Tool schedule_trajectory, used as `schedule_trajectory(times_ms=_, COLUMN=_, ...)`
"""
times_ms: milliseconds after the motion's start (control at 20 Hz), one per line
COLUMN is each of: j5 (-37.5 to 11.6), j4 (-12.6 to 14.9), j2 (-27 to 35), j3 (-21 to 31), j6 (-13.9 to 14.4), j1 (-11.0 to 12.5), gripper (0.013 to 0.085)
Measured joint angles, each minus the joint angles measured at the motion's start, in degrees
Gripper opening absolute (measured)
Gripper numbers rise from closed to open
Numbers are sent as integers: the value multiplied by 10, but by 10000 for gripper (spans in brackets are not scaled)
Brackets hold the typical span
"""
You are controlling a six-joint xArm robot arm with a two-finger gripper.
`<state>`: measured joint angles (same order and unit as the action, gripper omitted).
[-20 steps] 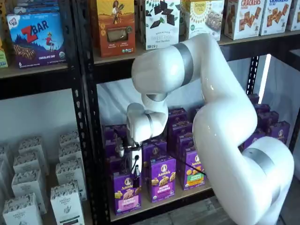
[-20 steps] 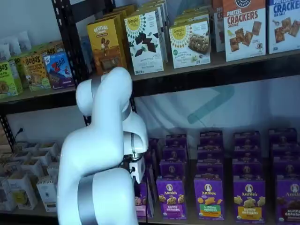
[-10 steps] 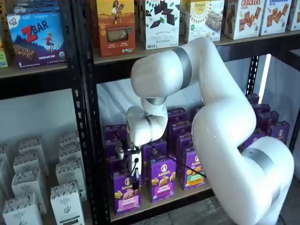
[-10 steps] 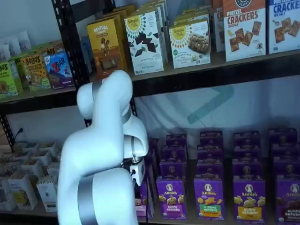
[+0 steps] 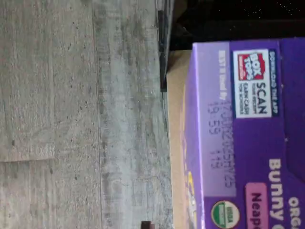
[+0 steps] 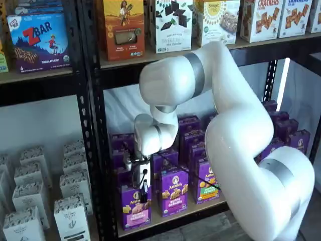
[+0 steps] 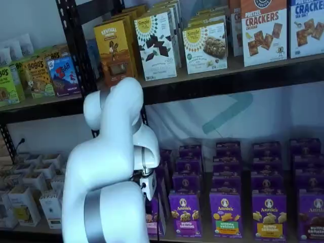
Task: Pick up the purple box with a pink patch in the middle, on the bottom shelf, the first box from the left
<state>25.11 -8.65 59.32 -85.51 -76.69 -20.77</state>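
Note:
The purple box [image 6: 135,207] with a pink panel stands upright at the left end of the bottom shelf [image 6: 200,205], front row. My gripper [image 6: 144,191] hangs straight down over the box's top. Its white body sits just above the box, and a black finger [image 6: 144,194] overlaps the box's upper edge. No gap between fingers shows. In a shelf view the arm hides much of the box [image 7: 153,216] but not the gripper [image 7: 148,195]. The wrist view shows the box's purple top [image 5: 248,133] close up, with a Box Tops label, on the tan shelf board [image 5: 176,143].
Other purple Annie's boxes [image 6: 174,191] stand to the right, one with a green panel [image 6: 206,182], with more rows behind. A black perforated upright [image 6: 95,150] stands close to the left. White boxes [image 6: 70,211] fill the neighbouring bay. The grey plank floor [image 5: 71,119] lies below.
The wrist and gripper have moved slightly down and left, closer to the purple box's top. The box has not moved.

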Motion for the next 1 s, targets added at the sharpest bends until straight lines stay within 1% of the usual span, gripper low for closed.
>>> schedule_trajectory(times_ms=400, j5=-1, j4=8, j2=6, j3=-6, j6=11, j1=-4, gripper=650)
schedule_trajectory(times_ms=450, j5=-1, j4=8, j2=6, j3=-7, j6=11, j1=-4, gripper=610)
schedule_trajectory(times_ms=500, j5=-1, j4=7, j2=7, j3=-7, j6=11, j1=-4, gripper=610)
schedule_trajectory(times_ms=600, j5=0, j4=7, j2=7, j3=-8, j6=11, j1=-5, gripper=530)
schedule_trajectory(times_ms=650, j5=0, j4=8, j2=7, j3=-8, j6=12, j1=-5, gripper=530)
schedule_trajectory(times_ms=700, j5=0, j4=10, j2=7, j3=-8, j6=14, j1=-5, gripper=490)
schedule_trajectory(times_ms=850, j5=7, j4=15, j2=7, j3=-9, j6=18, j1=-5, gripper=490)
schedule_trajectory(times_ms=1000, j5=8, j4=14, j2=6, j3=-8, j6=17, j1=-4, gripper=490)
